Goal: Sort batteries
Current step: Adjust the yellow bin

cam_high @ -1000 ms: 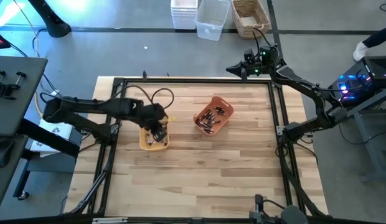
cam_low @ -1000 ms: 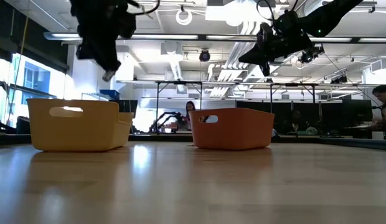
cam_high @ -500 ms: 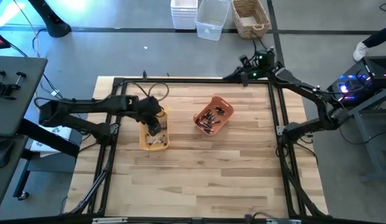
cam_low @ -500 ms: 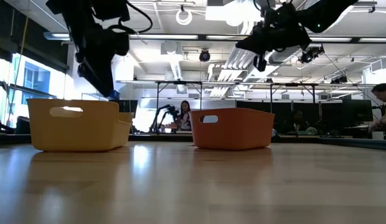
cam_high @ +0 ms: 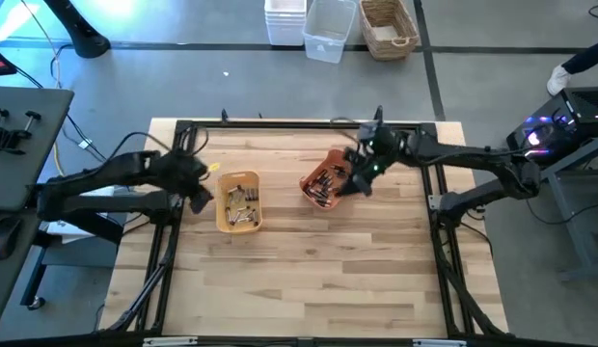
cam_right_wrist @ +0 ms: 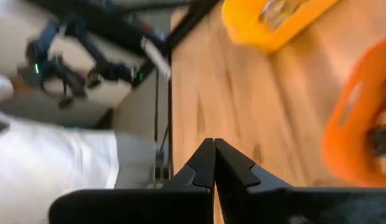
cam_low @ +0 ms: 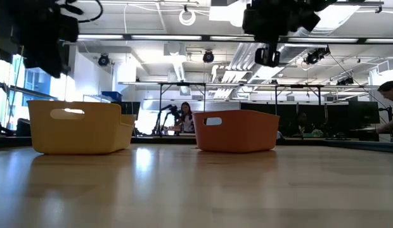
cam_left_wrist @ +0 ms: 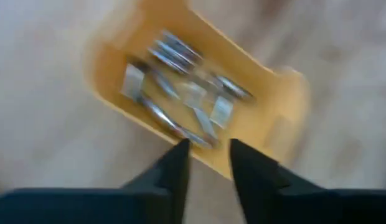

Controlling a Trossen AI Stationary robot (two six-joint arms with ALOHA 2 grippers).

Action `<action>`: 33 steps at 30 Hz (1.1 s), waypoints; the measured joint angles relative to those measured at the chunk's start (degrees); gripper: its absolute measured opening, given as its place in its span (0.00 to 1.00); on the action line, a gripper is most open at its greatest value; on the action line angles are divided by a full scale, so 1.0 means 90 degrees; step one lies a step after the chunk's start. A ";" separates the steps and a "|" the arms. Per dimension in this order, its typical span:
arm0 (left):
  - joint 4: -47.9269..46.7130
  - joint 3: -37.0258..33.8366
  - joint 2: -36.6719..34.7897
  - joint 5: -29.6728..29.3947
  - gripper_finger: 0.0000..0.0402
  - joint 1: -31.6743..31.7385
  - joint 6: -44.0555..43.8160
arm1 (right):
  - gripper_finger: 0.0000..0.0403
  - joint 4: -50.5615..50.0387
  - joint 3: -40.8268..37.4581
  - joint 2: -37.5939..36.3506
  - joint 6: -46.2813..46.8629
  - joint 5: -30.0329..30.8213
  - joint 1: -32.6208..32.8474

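A yellow tray [cam_high: 238, 202] stands left of centre on the wooden table and holds several silvery batteries [cam_left_wrist: 180, 93]. An orange tray [cam_high: 330, 178] to its right holds several dark batteries [cam_high: 325, 184]. Both trays stand flat on their bottoms [cam_low: 79, 126] [cam_low: 238, 131]. My left gripper [cam_high: 199, 190] hovers just off the yellow tray's left side, open and empty [cam_left_wrist: 208, 162]. My right gripper [cam_high: 355, 179] hovers above the orange tray's right end, its fingers shut and empty [cam_right_wrist: 213, 163]; the orange tray's rim [cam_right_wrist: 358, 118] shows beside it.
A black frame [cam_high: 299, 125] runs round the table. Clear plastic bins [cam_high: 328, 29] and a wicker basket [cam_high: 388, 27] stand on the floor beyond the far edge. Bare wood [cam_high: 309, 280] spreads across the near half. People show in the room behind in the low view [cam_low: 184, 117].
My left gripper has drawn back from above the yellow tray toward the table's left edge. My right gripper has swung from the far right corner toward the near side and left, and has come over the orange tray's right end. The trays have kept still.
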 joint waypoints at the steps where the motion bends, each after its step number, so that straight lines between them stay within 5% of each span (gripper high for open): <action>1: -0.0106 0.0000 -0.0126 0.0298 0.21 -0.0125 -0.0219 | 0.00 -0.0129 0.0000 0.0000 -0.0057 0.0003 0.0127; 4: -0.0129 0.0002 -0.0315 0.0885 0.04 -0.0645 -0.0666 | 0.00 -0.0616 -0.0016 0.0000 -0.0213 0.0040 0.0315; 10: -0.1327 -0.0101 0.0195 0.1285 0.00 -0.2003 -0.0990 | 0.00 -0.1435 -0.0392 -0.0019 -0.0752 0.0045 0.0325; 17: 0.0355 -0.1241 0.0759 0.1473 0.00 -0.3276 -0.2171 | 0.00 -0.1844 -0.1144 -0.0196 -0.0961 -0.0179 0.0371; 24: 0.2876 -0.2152 0.0876 0.0771 0.00 -0.3790 -0.3896 | 0.00 -0.1511 -0.2185 -0.0930 -0.0475 -0.0123 0.0373; 28: 0.2963 -0.2181 0.0975 0.0378 0.00 -0.3928 -0.4334 | 0.00 -0.1202 -0.2581 -0.1470 -0.0256 -0.0005 0.0358; 33: 0.2997 -0.2178 0.0965 -0.0876 0.00 -0.3871 -0.4540 | 0.00 -0.0760 -0.2701 -0.1857 -0.0139 0.1022 0.0261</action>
